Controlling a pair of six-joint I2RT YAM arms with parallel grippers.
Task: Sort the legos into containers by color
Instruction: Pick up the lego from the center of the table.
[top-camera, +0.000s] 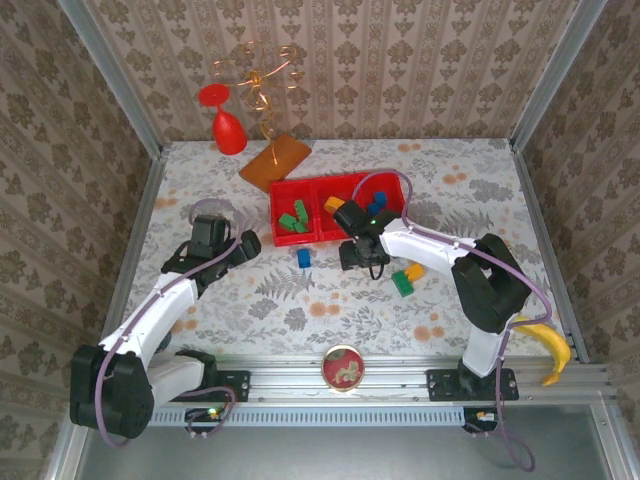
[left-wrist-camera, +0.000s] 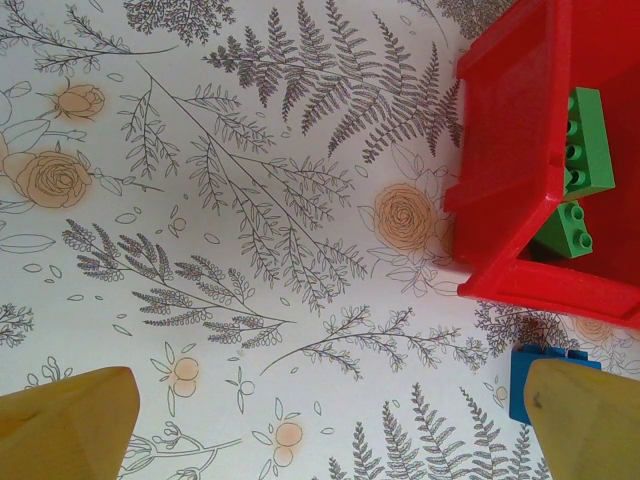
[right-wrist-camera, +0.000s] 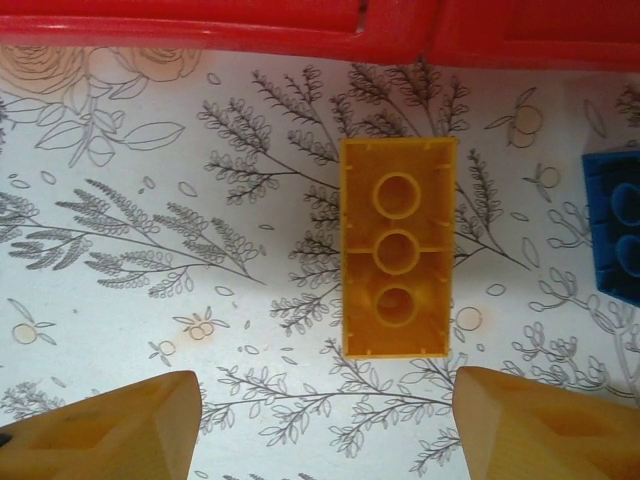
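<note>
Bright, even light with soft, faint shadows; wrist close-ups look slightly blurred.

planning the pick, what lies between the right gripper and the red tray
Between right gripper and red tray: one orange-yellow lego, hollow side up, right wrist view.

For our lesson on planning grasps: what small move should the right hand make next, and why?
Probably lower the right hand over the upturned orange-yellow plastic brick: it lies loose on the table, just ahead of its open fingers.
</note>
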